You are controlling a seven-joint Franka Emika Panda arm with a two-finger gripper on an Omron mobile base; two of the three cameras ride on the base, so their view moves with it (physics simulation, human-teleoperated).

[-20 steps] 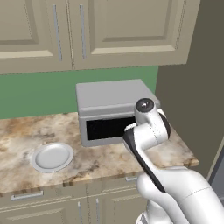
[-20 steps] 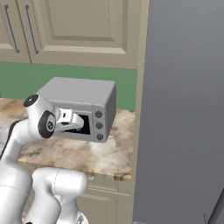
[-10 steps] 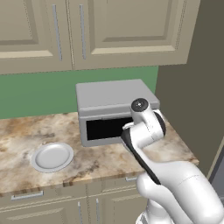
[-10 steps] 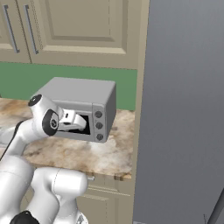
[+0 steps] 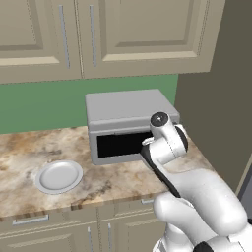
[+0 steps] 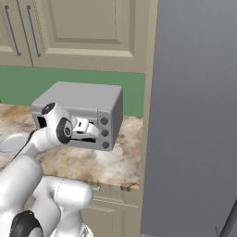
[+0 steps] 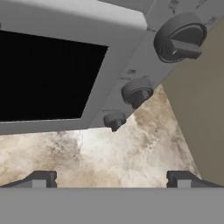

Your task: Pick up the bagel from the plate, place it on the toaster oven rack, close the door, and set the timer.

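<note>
The claw (image 7: 112,179), spread and empty, is held before the closed door (image 7: 48,74), aimed toward the knobs (image 7: 179,39), presumably for the timer.

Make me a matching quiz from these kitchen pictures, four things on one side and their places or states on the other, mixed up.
Things:
1. round light grey-white plate
2. grey toaster oven's black glass door
3. three dark round knobs
4. robot's two-finger pincer

States:
a. open, holding nothing
b. closed
c. empty, on the marbled counter
d. in a column beside the door

Pairs: 1-c, 2-b, 3-d, 4-a
</note>
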